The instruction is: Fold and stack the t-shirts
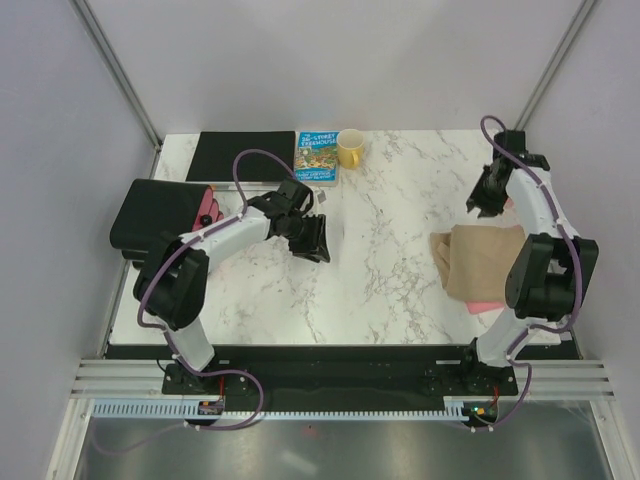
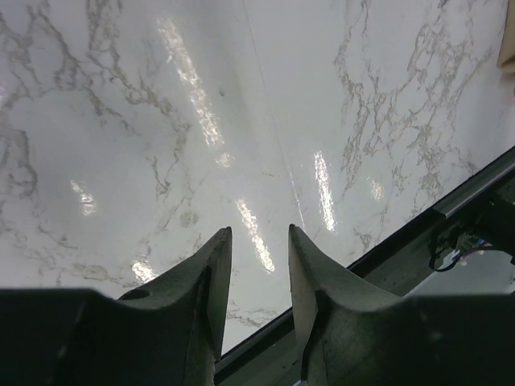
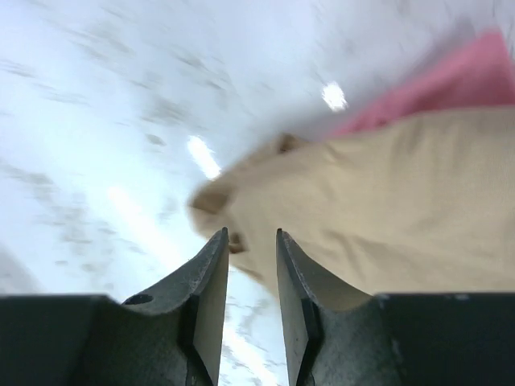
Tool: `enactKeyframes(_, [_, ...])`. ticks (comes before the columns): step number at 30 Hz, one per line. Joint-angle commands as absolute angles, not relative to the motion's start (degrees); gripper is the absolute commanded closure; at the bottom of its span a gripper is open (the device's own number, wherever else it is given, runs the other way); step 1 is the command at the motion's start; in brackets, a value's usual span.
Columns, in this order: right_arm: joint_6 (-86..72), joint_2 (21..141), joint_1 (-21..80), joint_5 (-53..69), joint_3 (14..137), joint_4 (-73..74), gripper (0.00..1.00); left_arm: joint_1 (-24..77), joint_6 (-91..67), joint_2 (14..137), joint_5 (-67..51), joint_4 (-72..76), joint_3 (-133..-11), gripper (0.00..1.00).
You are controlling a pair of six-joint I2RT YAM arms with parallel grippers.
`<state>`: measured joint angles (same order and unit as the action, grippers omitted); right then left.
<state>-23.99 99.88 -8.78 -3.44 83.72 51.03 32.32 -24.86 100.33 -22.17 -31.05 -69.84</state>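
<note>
- Left gripper [image 2: 259, 241] stood partly apart, empty, above the tabletop [image 2: 241, 121].
- Right gripper [image 3: 251, 241] was partly apart, empty; tan t-shirt [image 3: 386, 193] lay just beneath it, on the pink t-shirt [image 3: 463, 76].

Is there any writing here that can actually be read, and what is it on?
"STOREY TREEHOUSE": on the cover of the book at the table's far edge, as best it reads. The number before it and the small print below are too small to read.
Yellow mug, tan t-shirt, pink t-shirt: no text shows.
Both wrist views: none.
</note>
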Motion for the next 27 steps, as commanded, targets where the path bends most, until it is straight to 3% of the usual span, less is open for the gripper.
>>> enactKeyframes(1, [-26.5,92.6,-3.4,-1.3,97.0,54.6,0.62,30.2,-27.3,96.9,-18.1,-33.4,-70.0,0.58])
enactKeyframes(6, [-29.4,88.9,2.5,7.3,95.4,51.4,0.61,27.2,-27.9,94.6,-16.3,-35.3,-70.8,0.57])
enactKeyframes(17, [-30.3,78.8,14.2,15.3,72.6,36.2,0.61,23.7,-29.1,89.1,-15.6,-38.6,-73.9,0.56])
enactKeyframes(27, [-28.6,82.4,15.2,16.6,71.0,37.5,0.61,23.6,-32.3,87.6,-14.7,-39.6,-72.9,0.56])
